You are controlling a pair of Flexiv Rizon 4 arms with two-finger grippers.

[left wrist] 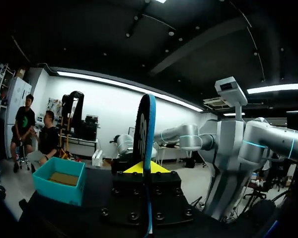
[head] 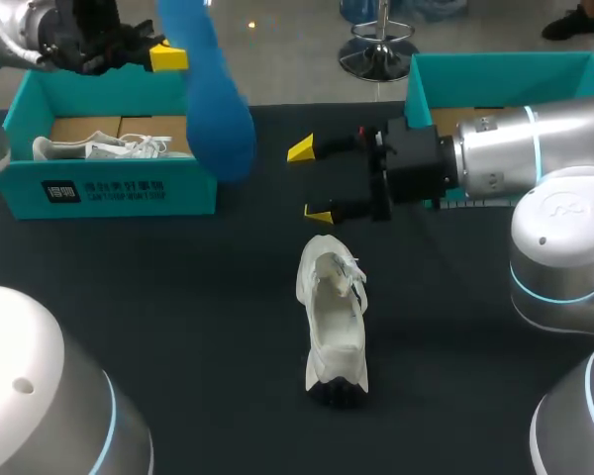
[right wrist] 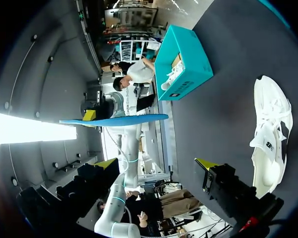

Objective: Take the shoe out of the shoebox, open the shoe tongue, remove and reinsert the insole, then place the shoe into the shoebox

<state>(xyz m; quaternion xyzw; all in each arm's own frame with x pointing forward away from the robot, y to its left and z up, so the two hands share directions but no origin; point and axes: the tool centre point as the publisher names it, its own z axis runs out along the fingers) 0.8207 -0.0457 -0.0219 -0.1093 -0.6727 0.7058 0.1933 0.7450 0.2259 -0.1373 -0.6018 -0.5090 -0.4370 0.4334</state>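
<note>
You're pinching the blue insole aloft at eleven o'clock in your left end effector; your right end effector is gaping, empty. Edge-held, the insole may be twisting past the shoe.

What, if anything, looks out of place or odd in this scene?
The blue insole is out of the white shoe, held aloft by the left gripper. The shoe sits on the table, outside the left shoebox and right shoebox. Nothing looks spilled or damaged.

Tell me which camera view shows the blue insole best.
The head view: the insole shows its broad face. The left wrist view shows its thin edge and, at a slant, its dark face; the right wrist view shows it far off, edge-on.
</note>
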